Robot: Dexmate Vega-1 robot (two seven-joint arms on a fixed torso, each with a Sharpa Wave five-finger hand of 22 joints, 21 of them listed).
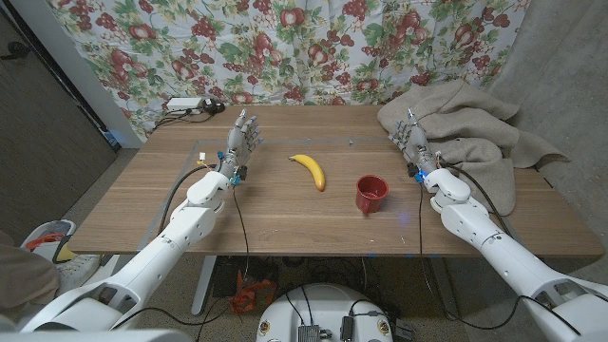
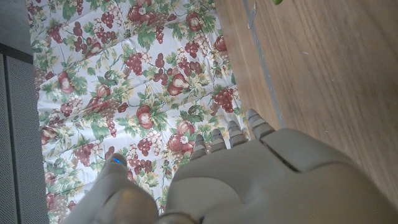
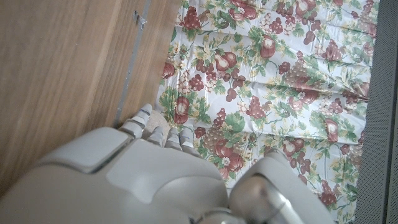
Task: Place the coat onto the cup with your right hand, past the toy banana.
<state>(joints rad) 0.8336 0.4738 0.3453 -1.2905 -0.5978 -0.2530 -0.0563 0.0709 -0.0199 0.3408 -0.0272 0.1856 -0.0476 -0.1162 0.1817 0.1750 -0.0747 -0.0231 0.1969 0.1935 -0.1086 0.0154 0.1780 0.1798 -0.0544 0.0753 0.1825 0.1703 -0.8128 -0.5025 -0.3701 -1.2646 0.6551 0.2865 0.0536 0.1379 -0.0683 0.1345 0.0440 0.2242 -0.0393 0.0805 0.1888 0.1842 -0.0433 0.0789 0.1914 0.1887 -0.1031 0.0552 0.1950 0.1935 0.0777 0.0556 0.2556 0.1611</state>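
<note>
The coat (image 1: 475, 133), soft and limp, lies heaped at the desk's (image 1: 142, 214) far right corner just beside the right robot hand (image 1: 414, 142), which is open and empty and should probably gather a thick fold.

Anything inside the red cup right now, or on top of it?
Nothing lies on the red cup; its mouth is uncovered. The inside looks dark red, with no object visible, though its bottom is shadowed. The coat lies apart, behind the right hand.

A yellow toy banana (image 1: 309, 170), a red cup (image 1: 370, 194), a beige-brown cloth coat (image 1: 475, 133), a brown wooden table (image 1: 285, 218), and a white curtain printed with red fruit and green leaves (image 1: 304, 47).
</note>
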